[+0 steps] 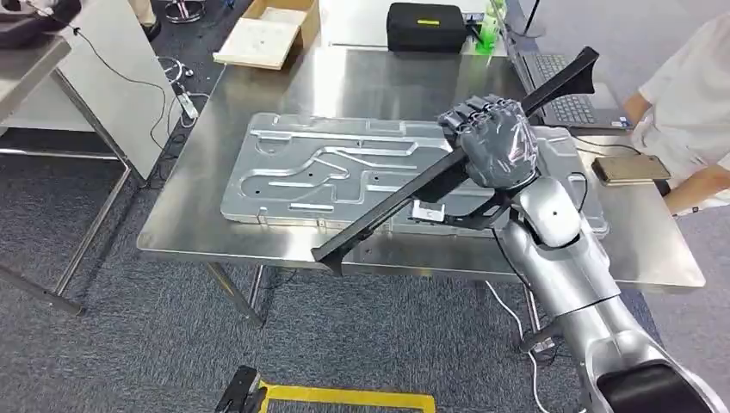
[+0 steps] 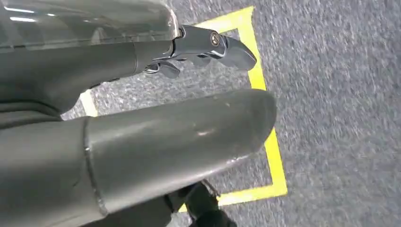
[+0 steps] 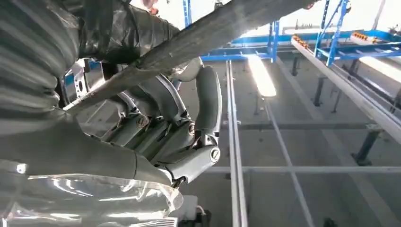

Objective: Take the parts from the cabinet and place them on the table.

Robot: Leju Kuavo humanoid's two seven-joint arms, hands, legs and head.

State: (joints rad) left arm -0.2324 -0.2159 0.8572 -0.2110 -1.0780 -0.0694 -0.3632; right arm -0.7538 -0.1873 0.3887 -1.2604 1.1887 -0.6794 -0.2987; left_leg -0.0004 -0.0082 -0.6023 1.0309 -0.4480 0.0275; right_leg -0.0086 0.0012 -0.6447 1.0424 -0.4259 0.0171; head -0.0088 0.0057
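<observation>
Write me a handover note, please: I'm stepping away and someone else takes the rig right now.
Right hand: grips a long black bar near its middle, held slanted above the steel table and the stamped metal panel that lies flat on it.
Left hand: holds nothing, fingers open, hanging over grey carpet with yellow floor tape.
Done: panel on the table; bar brought over it.
Left: set the bar down and let go. A person stands at the table's far right corner.

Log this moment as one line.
right hand: grips long black part, held slanted above stamped metal panel on steel table | left hand: holds nothing, hangs over carpet | placement: not yet done
</observation>
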